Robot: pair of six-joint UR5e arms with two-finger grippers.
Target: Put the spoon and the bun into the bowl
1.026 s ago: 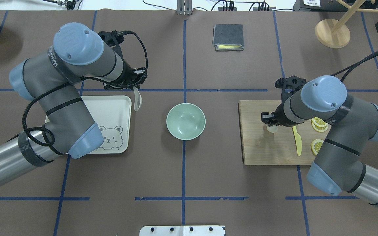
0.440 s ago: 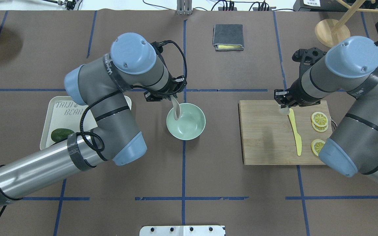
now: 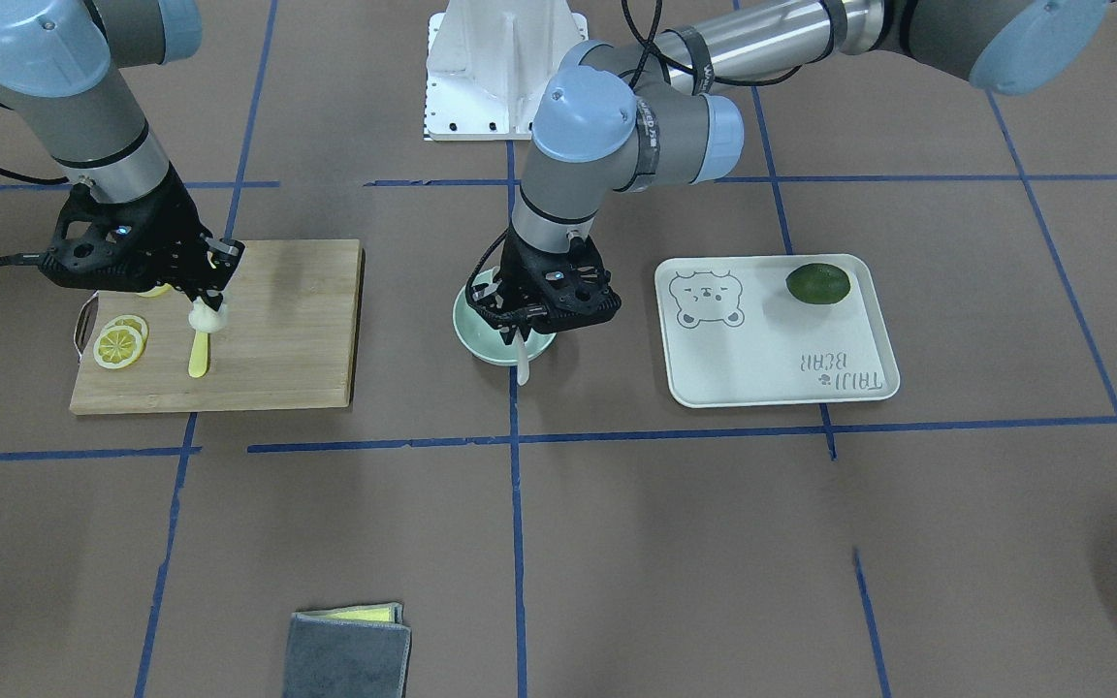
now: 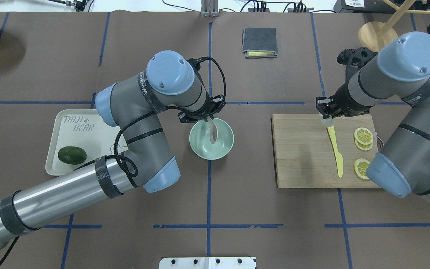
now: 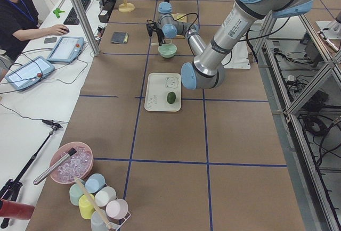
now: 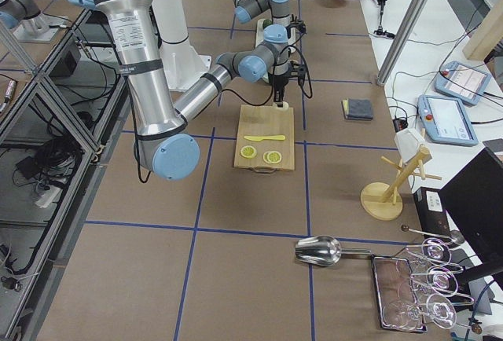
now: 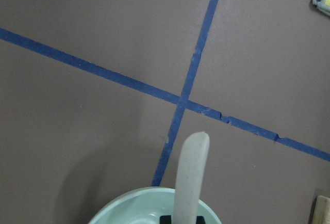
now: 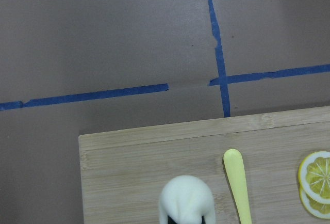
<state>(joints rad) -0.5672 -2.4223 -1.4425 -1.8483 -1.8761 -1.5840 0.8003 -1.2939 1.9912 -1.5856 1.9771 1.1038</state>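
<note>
Left gripper (image 4: 204,116) clamped on spoon (image 4: 213,131); spoon hangs down above bowl (image 4: 196,147). Bowl sits at table centre. Right gripper (image 4: 325,115) closed around bun (image 3: 207,317), held over cutting board (image 4: 301,157) at bowl's 3 o'clock, near board's 12 o'clock edge, above yellow knife (image 4: 336,153) tip. Tray (image 4: 88,123) with lime (image 4: 72,155) at bowl's 9 o'clock.

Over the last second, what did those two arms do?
The left gripper carried the spoon from beside the tray rightward to over the bowl. The right gripper, still holding the bun, moved it toward the far edge of the board, beside the tip of the knife. Nothing was picked up or released. Bowl, tray, board, knife and lemon slices stayed put.
</note>
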